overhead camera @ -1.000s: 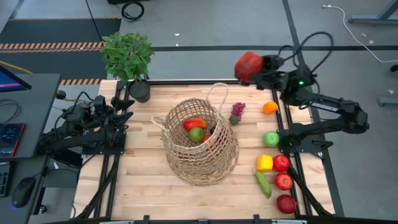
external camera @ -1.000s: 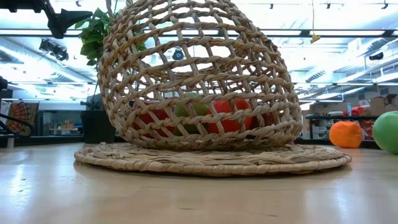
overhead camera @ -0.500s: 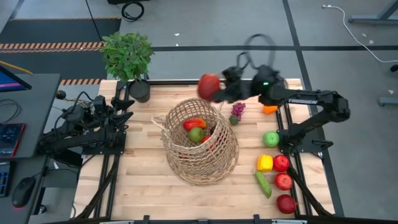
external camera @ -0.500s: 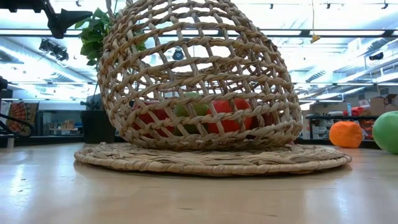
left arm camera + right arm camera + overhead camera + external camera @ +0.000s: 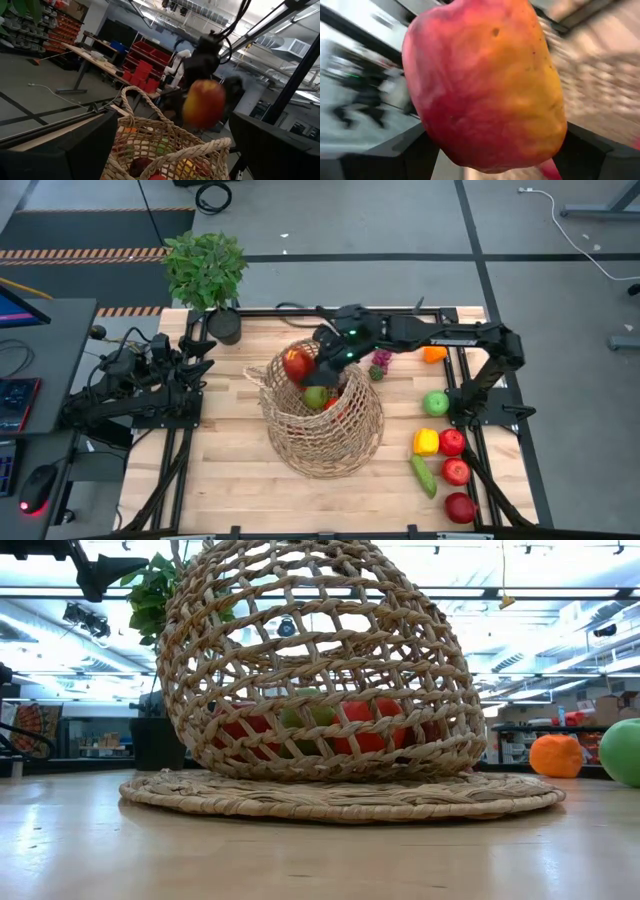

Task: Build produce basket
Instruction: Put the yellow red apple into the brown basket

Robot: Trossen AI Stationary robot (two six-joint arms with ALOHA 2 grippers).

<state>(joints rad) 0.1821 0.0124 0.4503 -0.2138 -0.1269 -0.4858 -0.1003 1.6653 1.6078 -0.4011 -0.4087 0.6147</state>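
Note:
The wicker basket point(image 5: 322, 412) stands mid-table on a woven mat point(image 5: 340, 796), with a green fruit point(image 5: 316, 396) and red pieces inside. My right gripper point(image 5: 308, 362) reaches in from the table's right and is shut on a red-and-orange apple point(image 5: 297, 364), above the basket's far rim. In the left wrist view the apple point(image 5: 204, 102) hangs over the basket point(image 5: 165, 150). My left gripper point(image 5: 200, 350) waits open at the table's left edge, touching nothing. Loose produce lies at the right: purple grapes point(image 5: 381, 360), an orange point(image 5: 434, 353), a green apple point(image 5: 436, 403). My right gripper pinches the apple between its two fingers point(image 5: 395, 155), one on each side of its lower flanks point(image 5: 445, 145). The fingers come from the table's right, slanting a little downward. The apple is lifted clear, above the basket's open top.
A potted plant point(image 5: 205, 270) in a black pot point(image 5: 226, 326) stands at the far left corner. A yellow pepper point(image 5: 426, 442), a cucumber point(image 5: 423, 476) and three red apples point(image 5: 457, 471) lie along the right edge. Bare wood lies near the front edge.
My right gripper has swung from beyond the table's far right corner toward the left and down, to above the basket. It carried the apple along and tipped from pointing upward to slanting down. The apple stays in its hold.

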